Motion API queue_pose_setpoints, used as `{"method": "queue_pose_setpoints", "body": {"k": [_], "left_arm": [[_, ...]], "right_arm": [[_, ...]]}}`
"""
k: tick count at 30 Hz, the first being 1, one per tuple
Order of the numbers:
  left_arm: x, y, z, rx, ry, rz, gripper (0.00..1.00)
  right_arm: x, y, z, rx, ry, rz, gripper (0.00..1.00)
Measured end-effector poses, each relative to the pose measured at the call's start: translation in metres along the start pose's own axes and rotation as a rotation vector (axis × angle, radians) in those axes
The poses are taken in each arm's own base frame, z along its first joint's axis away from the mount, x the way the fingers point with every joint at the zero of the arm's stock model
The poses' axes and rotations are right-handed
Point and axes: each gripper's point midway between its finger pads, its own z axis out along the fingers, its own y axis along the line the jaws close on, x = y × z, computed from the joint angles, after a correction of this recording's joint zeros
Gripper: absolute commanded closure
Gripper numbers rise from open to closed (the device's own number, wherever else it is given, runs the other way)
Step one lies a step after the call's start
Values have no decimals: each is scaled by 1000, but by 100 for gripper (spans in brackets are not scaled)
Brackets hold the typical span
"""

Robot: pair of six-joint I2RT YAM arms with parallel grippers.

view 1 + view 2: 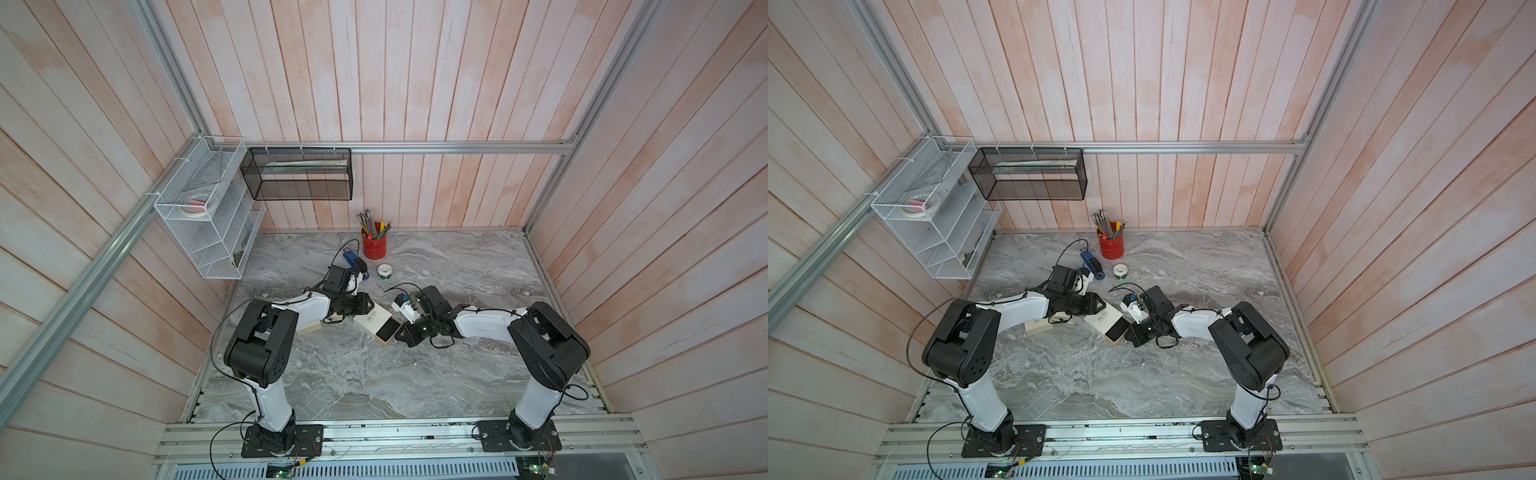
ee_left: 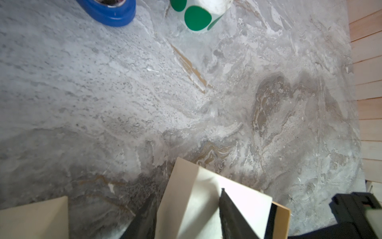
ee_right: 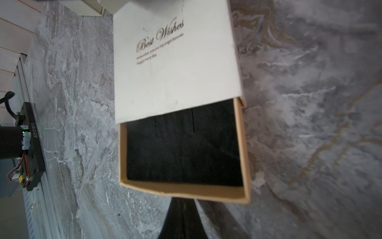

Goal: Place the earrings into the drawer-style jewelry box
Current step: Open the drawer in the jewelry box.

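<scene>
Right claw (image 3: 182,199) is closed, tips touching the front wall of the drawer (image 3: 184,191); whether it pinches that wall I cannot tell. Left claw (image 2: 187,195) holds the sleeve (image 3: 175,62) with one finger over its top and the other at the end away from the drawer. The drawer juts half out of the sleeve toward the right claw, long axis running claw to claw, pad (image 3: 184,149) bare. No earrings show in any view; the right arm is nearer the opening
</scene>
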Motion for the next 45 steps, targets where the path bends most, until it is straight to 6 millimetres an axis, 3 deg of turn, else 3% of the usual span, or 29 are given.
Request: {"method": "queue_pose_setpoints", "body": {"k": [27,32,36,41,45], "left_arm": [[0,0,0,0,-1,0,50],[-1,0,-1,9,-1,-4,50],[-2,-1,-2,14,-1,-21,45],[-18,-5,-10,19,-36,-25,28],[-34,-15,-28,30,-98,-12,26]], "right_arm": [[20,0,-10,20,31,7,100],[21,-1,-13,29,33,12,86],[20,1,-19,39,30,9,79],[6,9,-42,69,-37,-22,78],[-2,1,-65,148,-103,1,79]]}}
